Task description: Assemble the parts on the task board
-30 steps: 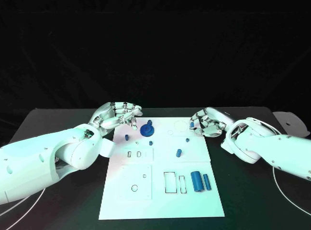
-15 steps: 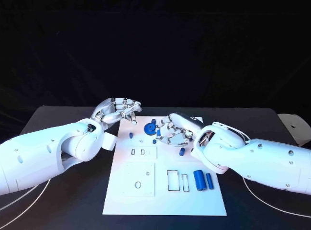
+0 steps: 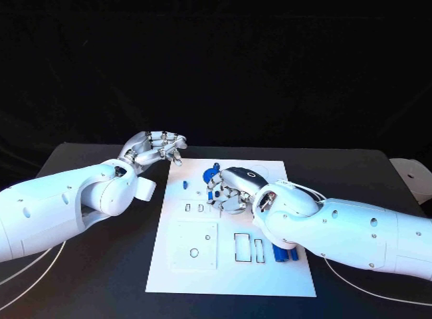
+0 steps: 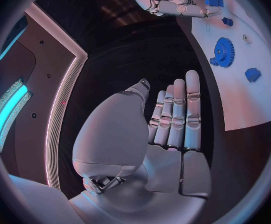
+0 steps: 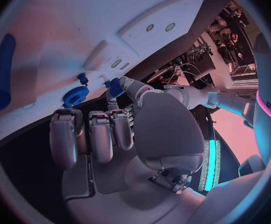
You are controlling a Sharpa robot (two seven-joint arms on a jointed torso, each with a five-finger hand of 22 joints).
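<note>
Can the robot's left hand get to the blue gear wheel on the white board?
Probably yes. The left hand hovers open just off the white task board's far-left corner, and the blue toothed gear sits close by near that edge. The right hand hangs beside the gear, so they might bump.

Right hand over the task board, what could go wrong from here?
The right hand hangs low over the task board beside the blue gear; it might knock small blue parts loose. Its forearm covers part of the blue cylinders and could sweep them. The left hand sits close, so the two hands could collide.
</note>
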